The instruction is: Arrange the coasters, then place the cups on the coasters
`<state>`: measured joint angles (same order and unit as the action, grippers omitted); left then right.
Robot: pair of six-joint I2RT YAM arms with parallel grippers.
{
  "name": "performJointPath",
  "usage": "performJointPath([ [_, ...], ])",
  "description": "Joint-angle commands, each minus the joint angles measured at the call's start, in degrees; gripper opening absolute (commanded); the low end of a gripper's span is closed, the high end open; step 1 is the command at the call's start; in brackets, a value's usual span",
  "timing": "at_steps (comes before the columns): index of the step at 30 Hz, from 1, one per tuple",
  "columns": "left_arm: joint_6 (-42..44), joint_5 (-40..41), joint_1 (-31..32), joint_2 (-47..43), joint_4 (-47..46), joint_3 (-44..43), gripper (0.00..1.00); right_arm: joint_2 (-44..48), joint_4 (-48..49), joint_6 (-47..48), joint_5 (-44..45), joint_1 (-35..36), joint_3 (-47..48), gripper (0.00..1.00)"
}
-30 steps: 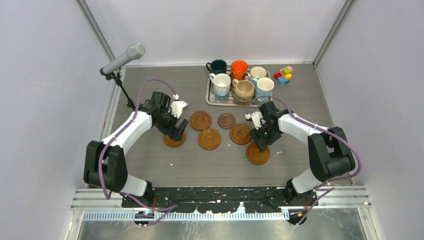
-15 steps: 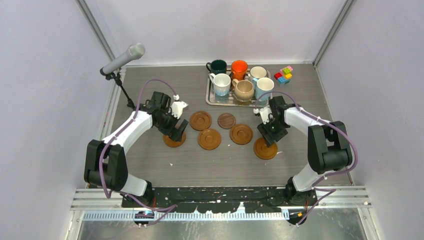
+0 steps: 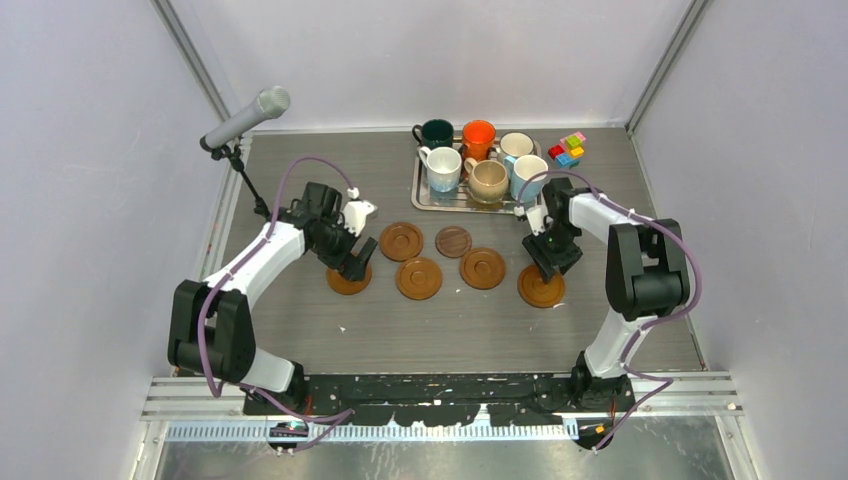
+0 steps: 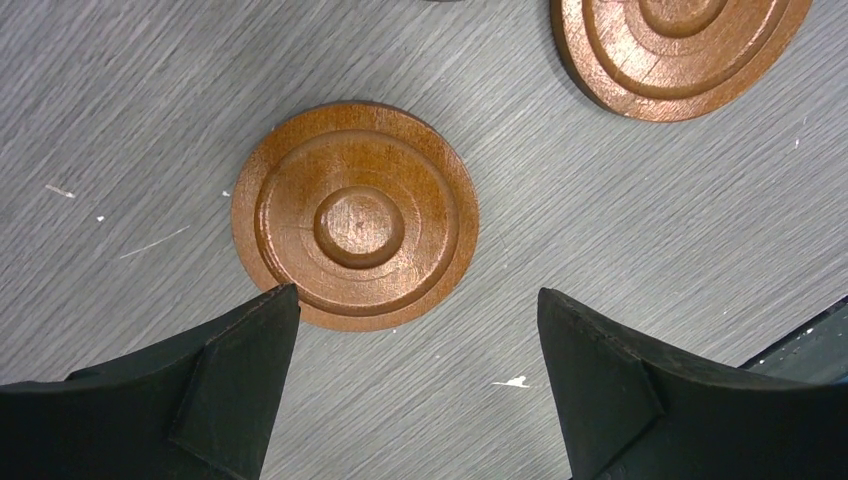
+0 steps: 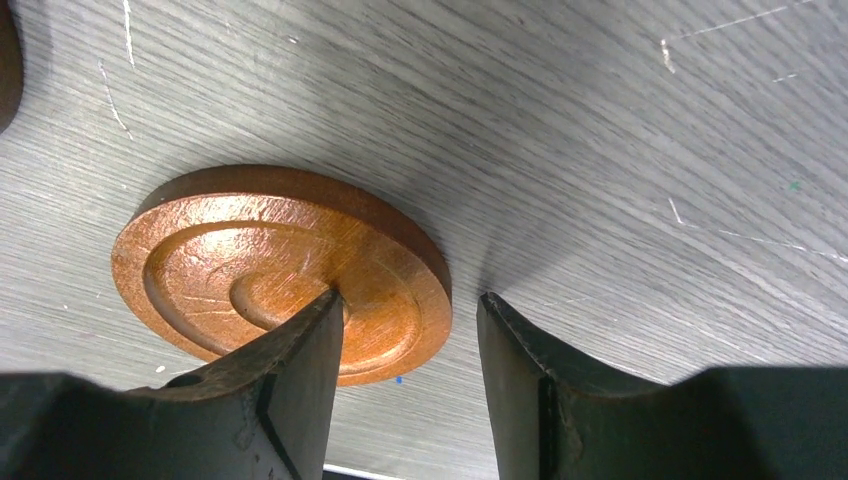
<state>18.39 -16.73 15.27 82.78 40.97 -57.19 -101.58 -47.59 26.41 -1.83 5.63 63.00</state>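
six mugs (image 3: 443, 165) wait on silver tray (image 3: 455, 201)

the right gripper (image 5: 410, 297) stands half open astride the rim of the rightmost coaster (image 5: 250, 260), one finger on top, the other just clear. the left gripper (image 4: 415, 300) hovers wide open above the leftmost coaster (image 4: 355, 215), gripping nothing.

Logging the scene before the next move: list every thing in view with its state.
Left gripper: open, over the leftmost coaster.
Right gripper: open, straddling the rightmost coaster's rim.
Coasters: six, flat on the table, all bare.
Tray: flat, loaded.
Cups: six, upright on the tray.
Blocks: clustered beside the tray.
Microphone: tilted on its stand.
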Motion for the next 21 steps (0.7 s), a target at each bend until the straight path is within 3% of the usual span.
performJointPath([
  [1,-0.15,-2.22,0.28,-2.0,-2.52,-0.35,0.9,-4.47,10.05,-0.34,5.24,-0.78,2.91,0.54],
  [21,-2.65,-3.73,2.66,2.35,-6.95,-2.13,0.89,-5.69,7.85,-3.72,3.19,0.76,10.86,0.53],
])
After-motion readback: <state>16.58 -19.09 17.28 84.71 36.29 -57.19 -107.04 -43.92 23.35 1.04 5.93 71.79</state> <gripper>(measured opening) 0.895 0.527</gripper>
